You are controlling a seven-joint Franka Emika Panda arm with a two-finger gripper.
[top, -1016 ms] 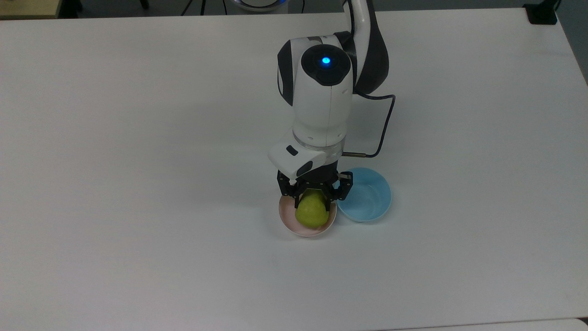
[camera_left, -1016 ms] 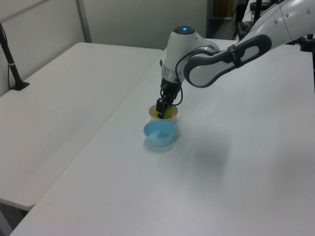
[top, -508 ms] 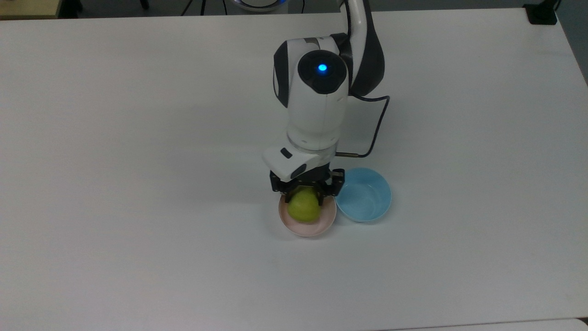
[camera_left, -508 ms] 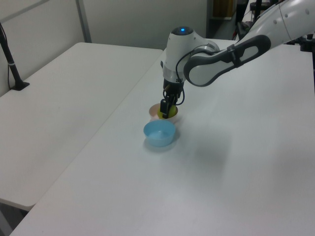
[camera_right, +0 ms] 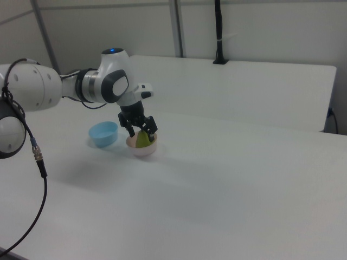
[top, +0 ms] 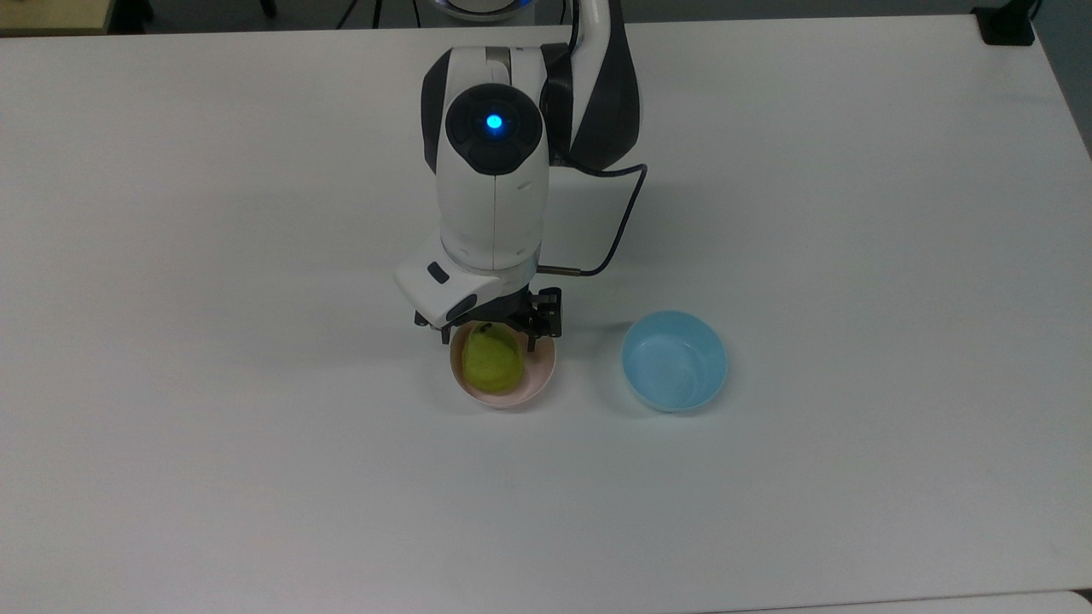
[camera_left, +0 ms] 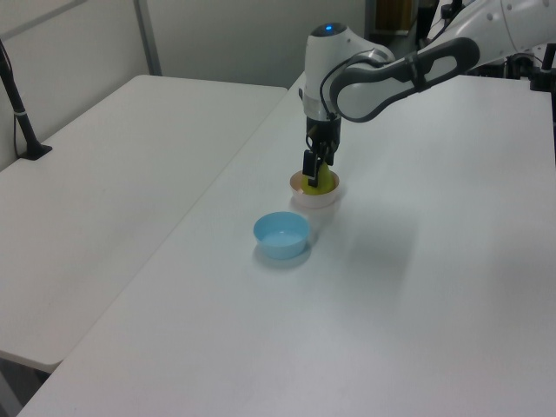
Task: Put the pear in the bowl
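Fingers (top: 537, 328) spread, one either side of pear (top: 492, 362), no clear grip on it. Gripper (top: 493, 333) low over pink bowl (top: 539, 379), tips at rim level around pear's upper part. Pear sits inside bowl, stem end toward gripper, wide end away from it in top view. In right view gripper (camera_right: 140, 129) straddles pear (camera_right: 143, 139), bowl (camera_right: 145, 150) underneath. Blue bowl (top: 675, 361) well apart from fingers, to top view's right. Both bowls on white table (top: 256, 426).
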